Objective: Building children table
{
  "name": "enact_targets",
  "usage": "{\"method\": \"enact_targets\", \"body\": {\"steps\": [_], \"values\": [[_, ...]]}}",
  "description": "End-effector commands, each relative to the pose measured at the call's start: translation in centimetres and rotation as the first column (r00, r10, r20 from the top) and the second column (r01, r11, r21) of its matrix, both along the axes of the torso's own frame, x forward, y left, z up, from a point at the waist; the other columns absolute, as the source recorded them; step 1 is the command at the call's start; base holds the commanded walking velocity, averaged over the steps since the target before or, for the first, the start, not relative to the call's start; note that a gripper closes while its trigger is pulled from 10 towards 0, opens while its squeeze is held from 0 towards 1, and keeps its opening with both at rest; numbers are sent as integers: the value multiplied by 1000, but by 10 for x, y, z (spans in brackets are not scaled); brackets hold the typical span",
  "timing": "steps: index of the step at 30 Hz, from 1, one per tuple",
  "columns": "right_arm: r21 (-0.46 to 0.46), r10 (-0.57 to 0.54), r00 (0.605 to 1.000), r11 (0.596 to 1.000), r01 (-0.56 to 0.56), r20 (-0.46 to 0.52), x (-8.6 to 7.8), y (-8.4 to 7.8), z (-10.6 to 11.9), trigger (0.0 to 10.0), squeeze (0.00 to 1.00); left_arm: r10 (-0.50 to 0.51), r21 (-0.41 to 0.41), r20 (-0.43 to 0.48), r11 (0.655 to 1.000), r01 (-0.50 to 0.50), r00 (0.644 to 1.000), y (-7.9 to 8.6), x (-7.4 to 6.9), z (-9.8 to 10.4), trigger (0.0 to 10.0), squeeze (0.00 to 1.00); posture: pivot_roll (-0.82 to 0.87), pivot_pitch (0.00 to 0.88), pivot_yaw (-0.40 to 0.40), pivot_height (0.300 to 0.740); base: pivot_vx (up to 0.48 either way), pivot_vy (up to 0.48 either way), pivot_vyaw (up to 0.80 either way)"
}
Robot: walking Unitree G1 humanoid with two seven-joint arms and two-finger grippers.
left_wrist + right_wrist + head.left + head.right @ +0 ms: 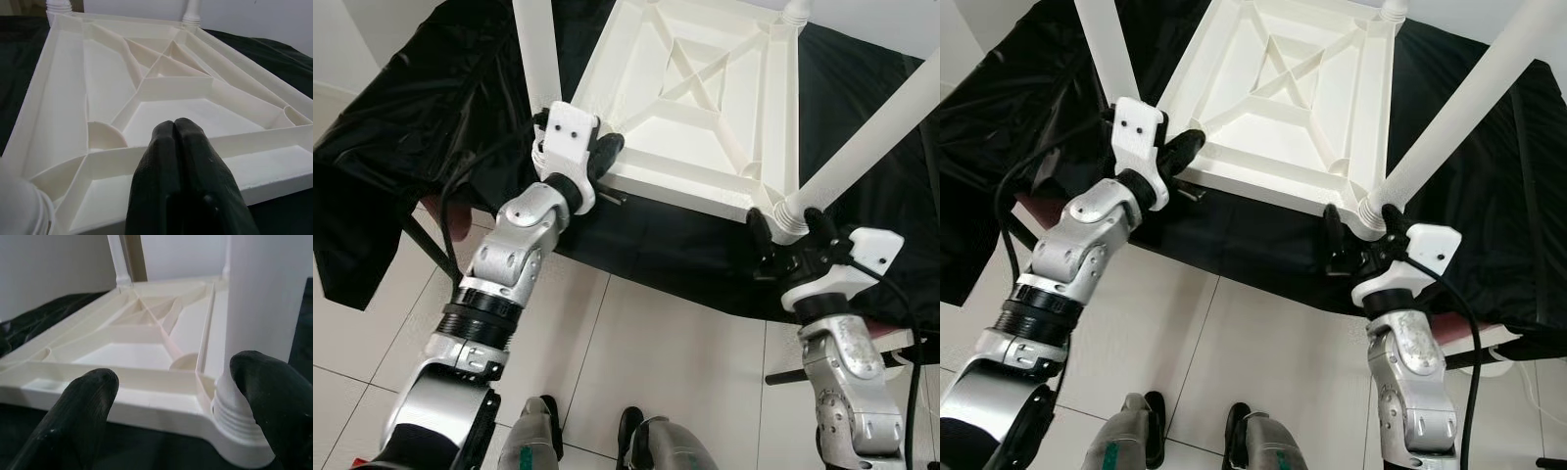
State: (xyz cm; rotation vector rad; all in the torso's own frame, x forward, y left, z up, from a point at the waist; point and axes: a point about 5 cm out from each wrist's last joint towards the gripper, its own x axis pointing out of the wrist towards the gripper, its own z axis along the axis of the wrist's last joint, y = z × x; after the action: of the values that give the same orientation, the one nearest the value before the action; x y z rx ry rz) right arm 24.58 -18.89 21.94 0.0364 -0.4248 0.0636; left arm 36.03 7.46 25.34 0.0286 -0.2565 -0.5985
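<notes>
Black cloth point(421, 117) covers work surface; white children's table point(705, 108) lies upside down on it, legs up. Left gripper point(174, 128) pressed together at near rim, seemingly empty. Right gripper point(171, 387) spread around threaded base of near corner leg point(871, 132). No readable writing.

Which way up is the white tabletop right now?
Upside down: the tabletop lies on the black cloth, ribbed underside showing, legs pointing up.
</notes>
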Motion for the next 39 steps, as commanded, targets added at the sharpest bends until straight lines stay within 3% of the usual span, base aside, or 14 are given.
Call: {"method": "enact_targets", "body": {"steps": [1,8,10,20,35,39], "values": [[0,-19,1000,1000,19,16,-4,-4,4,10000,0,-65,24,-2,998,65,998,-4,0,-4,10000,0,54,219,-36,740,0,0,0],[-15,-86,990,996,89,113,-9,-9,27,10000,0,56,-5,-65,998,-56,996,3,15,-14,10000,0,49,207,-19,740,0,0,0],[-68,-111,981,990,123,161,-12,-11,35,10000,0,72,-23,-100,997,-75,992,4,18,-19,10000,0,48,203,-15,740,0,0,0],[-17,-165,953,984,175,253,-9,-23,65,10000,0,125,-38,-134,991,-132,983,10,24,-27,10000,0,48,190,-7,740,0,0,0],[29,-185,917,982,187,355,15,-32,100,10000,0,50,-80,-115,995,-60,992,-5,22,-20,10000,0,77,208,-19,740,0,0,0],[46,-173,908,985,168,381,28,-33,114,10000,0,42,-24,-78,999,-44,996,-10,20,-21,10000,0,87,214,-18,740,0,0,0]]}}
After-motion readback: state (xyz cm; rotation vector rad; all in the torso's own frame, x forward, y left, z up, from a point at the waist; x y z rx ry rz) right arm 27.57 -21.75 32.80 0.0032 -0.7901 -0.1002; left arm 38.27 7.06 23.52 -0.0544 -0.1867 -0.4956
